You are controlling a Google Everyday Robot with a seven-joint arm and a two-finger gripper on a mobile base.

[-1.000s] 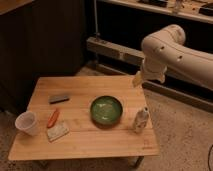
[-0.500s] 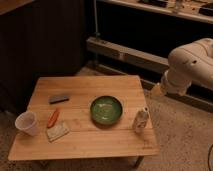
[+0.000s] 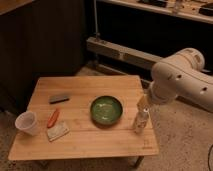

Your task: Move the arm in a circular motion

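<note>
Wooden table (image 3: pixel 100 137) fills the foreground — white cup (image 3: pixel 26 122) at 9 o'clock, green bowl (image 3: pixel 106 109) centre, small bottle (image 3: pixel 141 119) at 3 o'clock. Since half a second ago the arm (image 3: pixel 182 82) has swung back left; its gripper (image 3: pixel 143 103) hangs above the bottle, finger spread unreadable. Dark shelving (image 3: pixel 150 30) behind.

A single camera looks down at an angle onto the low wooden table (image 3: pixel 80 140), frame centre-left; the cream-white tubular arm (image 3: pixel 182 82) enters right, its gripper (image 3: pixel 143 103) mid-right.
</note>
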